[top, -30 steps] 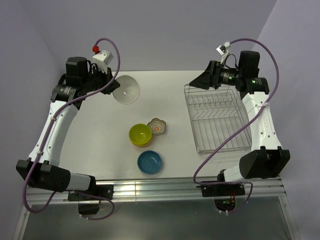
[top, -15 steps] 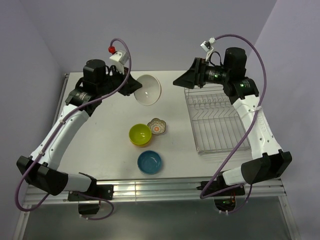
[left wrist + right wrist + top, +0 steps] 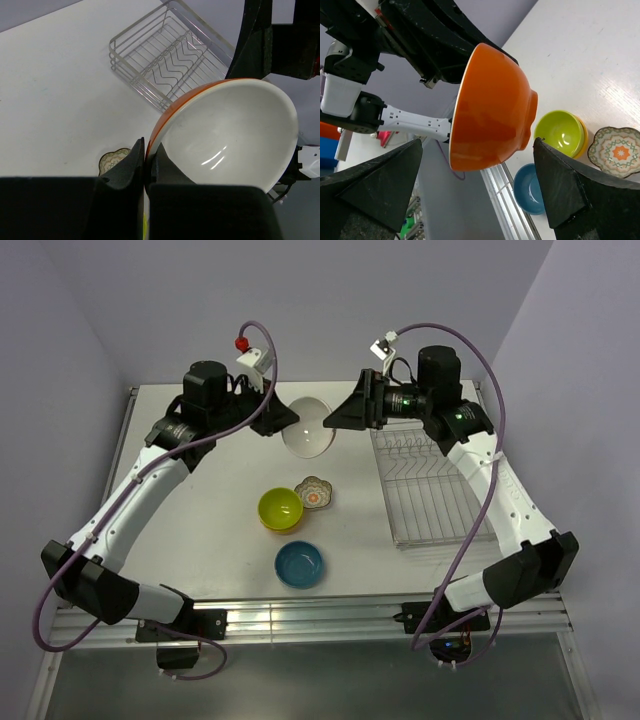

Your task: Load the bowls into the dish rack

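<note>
Silver wire makes up the dish rack [image 3: 437, 490], the largest thing on the table [image 3: 200, 510]. It lies on the right side with nothing in it that we can see.

Next in size is the orange bowl [image 3: 307, 427], glossy orange outside and white inside. It is held in the air, tipped on edge, over the far middle of the table and just left of the rack's far corner. The left gripper [image 3: 145, 155] is pinching its rim, one finger inside and one outside. The right gripper [image 3: 332, 419] faces the bowl's orange underside with its fingers spread wide, close but not touching as far as we can tell.

We judge this to be a mid-air handover, with the first bowl on its way to the rack. The next move calls for the right fingers to close on the rim or foot before the left lets go. A smooth glazed bowl could slip.

Three smaller pieces wait near the table's middle: a lime-green bowl [image 3: 280, 509], a blue bowl [image 3: 299, 564] nearer the arm bases, and the smallest, a scalloped floral dish [image 3: 315, 492] just beside the green one.
</note>
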